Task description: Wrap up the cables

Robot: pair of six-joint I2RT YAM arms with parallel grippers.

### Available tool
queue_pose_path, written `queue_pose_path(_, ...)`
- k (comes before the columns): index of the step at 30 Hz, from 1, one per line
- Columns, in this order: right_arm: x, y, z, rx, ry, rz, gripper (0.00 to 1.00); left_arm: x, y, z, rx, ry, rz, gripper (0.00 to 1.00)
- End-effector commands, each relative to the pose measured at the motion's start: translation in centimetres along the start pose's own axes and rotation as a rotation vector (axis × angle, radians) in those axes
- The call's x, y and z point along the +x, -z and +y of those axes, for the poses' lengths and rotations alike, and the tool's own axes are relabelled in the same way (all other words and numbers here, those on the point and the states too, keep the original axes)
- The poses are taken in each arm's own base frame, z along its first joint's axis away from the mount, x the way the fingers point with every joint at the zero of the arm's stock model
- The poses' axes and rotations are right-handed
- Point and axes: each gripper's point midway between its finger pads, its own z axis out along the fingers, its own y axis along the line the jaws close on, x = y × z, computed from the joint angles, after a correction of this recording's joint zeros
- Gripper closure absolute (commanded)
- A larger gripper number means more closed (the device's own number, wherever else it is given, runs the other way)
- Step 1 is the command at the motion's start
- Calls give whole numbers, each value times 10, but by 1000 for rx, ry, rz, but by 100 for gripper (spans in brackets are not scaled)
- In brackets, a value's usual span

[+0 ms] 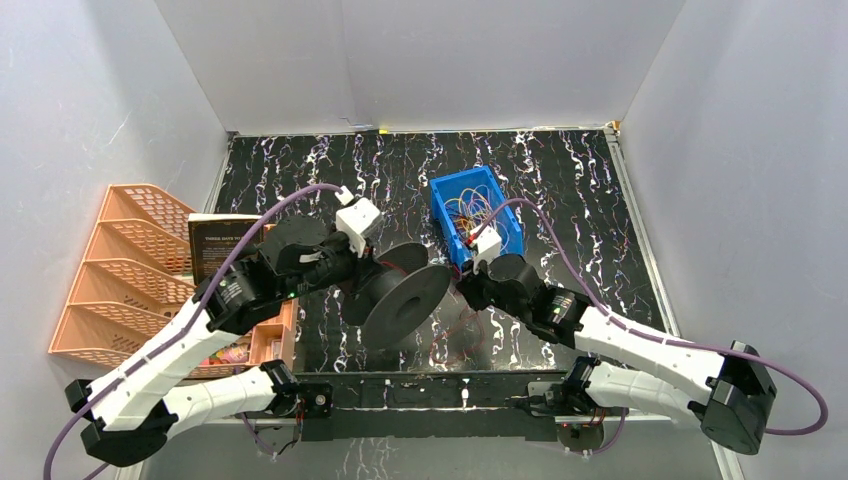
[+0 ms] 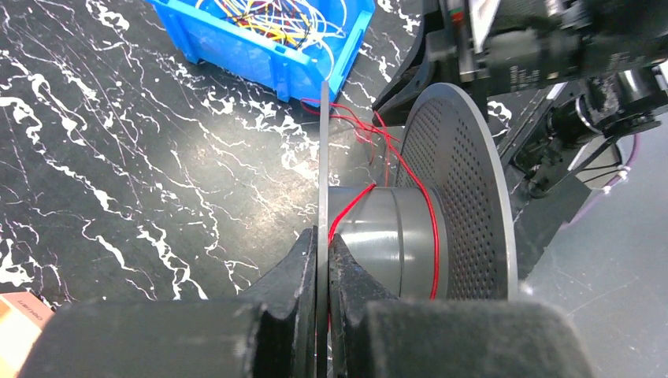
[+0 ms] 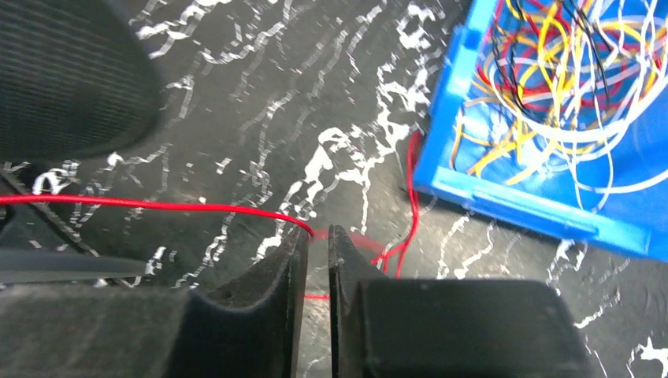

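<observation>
A dark grey spool (image 1: 405, 300) is held up in the air above the table's middle. My left gripper (image 2: 323, 246) is shut on its thin near flange (image 2: 324, 157). A red cable (image 2: 429, 213) loops round the hub (image 2: 386, 228) and trails off to the right. In the right wrist view that red cable (image 3: 157, 205) runs from the left into my right gripper (image 3: 315, 234), then bends down onto the table. Its jaws stand slightly apart, with a gap wider than the strand. The other cables (image 3: 567, 71), red, yellow, orange and white, lie tangled in a blue bin (image 3: 512, 205).
The blue bin (image 1: 440, 200) stands just behind my right gripper (image 1: 468, 290). Orange stacked racks (image 1: 120, 270) and a dark box (image 1: 225, 245) fill the left side by my left arm. White walls close in the black marbled table (image 1: 560, 180).
</observation>
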Motion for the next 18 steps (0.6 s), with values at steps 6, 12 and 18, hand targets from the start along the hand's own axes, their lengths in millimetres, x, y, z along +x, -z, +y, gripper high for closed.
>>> queue_pose_path(6, -4, -3, -8, 4, -102, -58, 61, -52, 38, 11, -83, 56, -168, 100)
queue_pose_path(12, 3, -2, -7, -10, -129, -58, 48, -72, 50, 34, -223, 109, -232, 100)
queue_pose_path(18, 12, -6, -7, -23, -140, -45, 41, -84, 57, 40, -264, 127, -272, 100)
